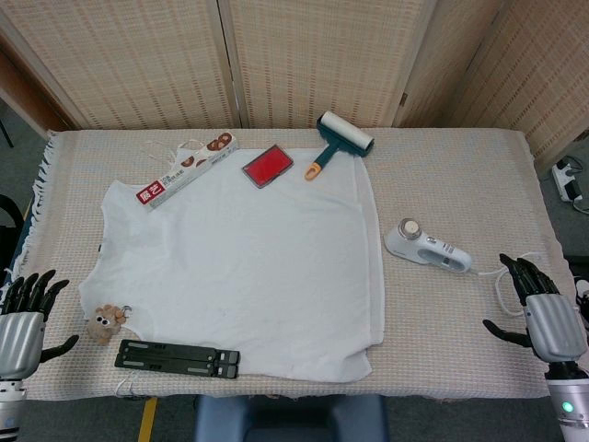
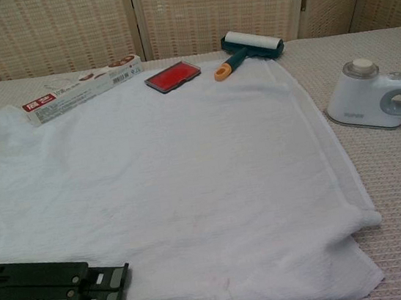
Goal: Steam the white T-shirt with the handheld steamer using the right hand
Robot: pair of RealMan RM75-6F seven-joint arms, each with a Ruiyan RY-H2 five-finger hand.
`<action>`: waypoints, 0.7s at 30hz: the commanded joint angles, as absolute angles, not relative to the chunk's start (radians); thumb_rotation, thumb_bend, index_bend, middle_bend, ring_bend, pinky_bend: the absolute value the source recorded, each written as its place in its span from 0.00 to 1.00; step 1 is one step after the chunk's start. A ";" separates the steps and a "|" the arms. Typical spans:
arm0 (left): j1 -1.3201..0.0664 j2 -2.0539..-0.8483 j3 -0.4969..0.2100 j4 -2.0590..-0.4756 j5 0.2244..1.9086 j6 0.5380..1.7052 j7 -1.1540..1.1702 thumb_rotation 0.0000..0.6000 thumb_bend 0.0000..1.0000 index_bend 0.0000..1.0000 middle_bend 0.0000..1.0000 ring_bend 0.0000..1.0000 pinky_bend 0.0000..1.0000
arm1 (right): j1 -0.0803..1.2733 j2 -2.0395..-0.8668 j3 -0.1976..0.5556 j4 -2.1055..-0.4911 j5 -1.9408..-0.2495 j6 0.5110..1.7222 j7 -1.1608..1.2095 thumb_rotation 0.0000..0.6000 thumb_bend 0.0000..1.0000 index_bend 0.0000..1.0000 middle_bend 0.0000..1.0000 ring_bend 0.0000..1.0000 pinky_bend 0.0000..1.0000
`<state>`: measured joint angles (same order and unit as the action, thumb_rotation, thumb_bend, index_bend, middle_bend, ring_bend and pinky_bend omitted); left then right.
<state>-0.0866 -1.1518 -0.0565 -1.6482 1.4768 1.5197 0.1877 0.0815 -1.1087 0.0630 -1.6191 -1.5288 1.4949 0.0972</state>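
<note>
The white T-shirt [image 1: 244,267] lies spread flat across the middle of the counter [image 1: 460,166]. The steamer [image 1: 426,246] stands upright on its base at centre right, just beside the shirt's edge. The right hand [image 1: 543,313] hovers at the lower right corner, fingers spread and holding nothing. The left hand [image 1: 26,318] sits at the lower left, likewise spread.

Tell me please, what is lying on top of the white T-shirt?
On the white T-shirt rest parts of the long box, the red pad, the lint roller's handle and the black folding stand. What lies under the shirt is covered.
</note>
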 commanded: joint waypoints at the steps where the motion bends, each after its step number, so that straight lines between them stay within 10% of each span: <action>1: -0.087 -1.155 -0.058 -1.644 1.476 1.519 0.187 1.00 0.11 0.21 0.12 0.07 0.04 | 0.078 -1.109 0.062 -1.623 -1.533 1.501 0.092 1.00 0.00 0.00 0.13 0.08 0.18; 21: -0.082 -1.156 -0.050 -1.635 1.486 1.521 0.168 1.00 0.11 0.21 0.12 0.07 0.04 | 0.193 -1.180 0.157 -1.616 -1.346 1.318 -0.024 1.00 0.05 0.00 0.13 0.08 0.18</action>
<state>-0.0818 -1.1556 -0.0495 -1.6350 1.4861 1.5204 0.1678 0.1685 -1.1653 0.1370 -1.6253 -1.3724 1.3474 -0.0048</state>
